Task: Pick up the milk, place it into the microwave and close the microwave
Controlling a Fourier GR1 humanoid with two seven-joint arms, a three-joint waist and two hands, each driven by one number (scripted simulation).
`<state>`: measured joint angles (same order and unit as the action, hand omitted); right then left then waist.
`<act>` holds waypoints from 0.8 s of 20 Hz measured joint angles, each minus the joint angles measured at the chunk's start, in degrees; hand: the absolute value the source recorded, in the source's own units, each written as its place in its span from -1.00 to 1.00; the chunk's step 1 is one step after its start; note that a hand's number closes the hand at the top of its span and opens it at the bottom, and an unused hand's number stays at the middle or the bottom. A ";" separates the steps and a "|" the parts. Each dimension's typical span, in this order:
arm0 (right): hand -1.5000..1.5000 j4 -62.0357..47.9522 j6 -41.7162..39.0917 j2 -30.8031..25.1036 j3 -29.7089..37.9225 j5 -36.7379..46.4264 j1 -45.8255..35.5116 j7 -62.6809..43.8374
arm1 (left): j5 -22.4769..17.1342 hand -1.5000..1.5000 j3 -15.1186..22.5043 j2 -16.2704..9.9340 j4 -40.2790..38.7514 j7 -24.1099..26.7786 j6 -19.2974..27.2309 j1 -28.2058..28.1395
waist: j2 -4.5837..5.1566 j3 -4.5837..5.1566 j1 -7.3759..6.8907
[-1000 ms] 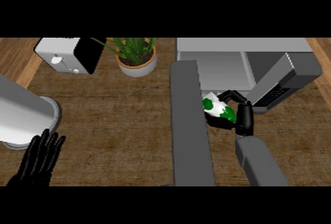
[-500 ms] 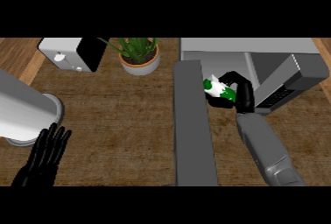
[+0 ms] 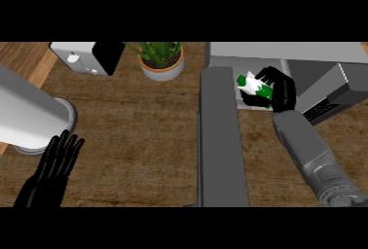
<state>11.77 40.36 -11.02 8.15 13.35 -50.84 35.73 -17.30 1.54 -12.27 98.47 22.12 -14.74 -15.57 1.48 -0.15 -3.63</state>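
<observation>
My right hand (image 3: 279, 91) is curled round the milk carton (image 3: 253, 85), a white box with green print, and holds it at the open front of the microwave (image 3: 287, 53) at the upper right. The hand hides much of the carton. The microwave's door (image 3: 217, 141) stands open, a long grey slab running down the middle of the view. My left hand (image 3: 52, 170) rests open at the lower left, fingers straight, on the brown counter.
A potted plant (image 3: 161, 61) stands at the back centre, just left of the microwave. A white and black toaster-like appliance (image 3: 89, 56) sits at the back left. A big white cylinder (image 3: 28, 116) stands by the left edge, close above my left hand.
My right hand has carried the milk up and away from me, toward the microwave's opening. The view has shifted slightly. The left hand stays in place.
</observation>
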 measured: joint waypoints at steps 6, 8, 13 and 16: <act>-1.00 -3.10 5.74 -2.87 0.59 1.14 -3.24 -2.55 | 3.88 -1.00 0.54 -0.69 -0.36 -0.85 1.75 1.27 | 0.61 -0.08 -1.13; -1.00 -4.24 7.29 -3.53 0.26 1.92 -4.00 -3.56 | 4.97 -1.00 0.82 -0.83 -0.45 -0.46 1.93 1.04 | 0.78 -0.08 -1.71; -1.00 -6.94 9.53 -4.71 -1.51 4.45 -5.64 -5.76 | 6.30 -1.00 1.52 -0.72 -0.71 -1.04 2.35 2.18 | 1.18 -0.11 -2.49; -1.00 -8.15 9.58 -4.81 -2.40 5.54 -6.49 -6.67 | 6.89 -1.00 1.68 -0.93 -0.68 -1.12 2.34 2.53 | 1.34 -0.12 -2.96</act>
<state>3.62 49.94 -15.83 5.75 18.88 -57.32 29.06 -10.41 3.22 -13.19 97.78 21.00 -12.40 -13.05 2.82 -0.27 -6.60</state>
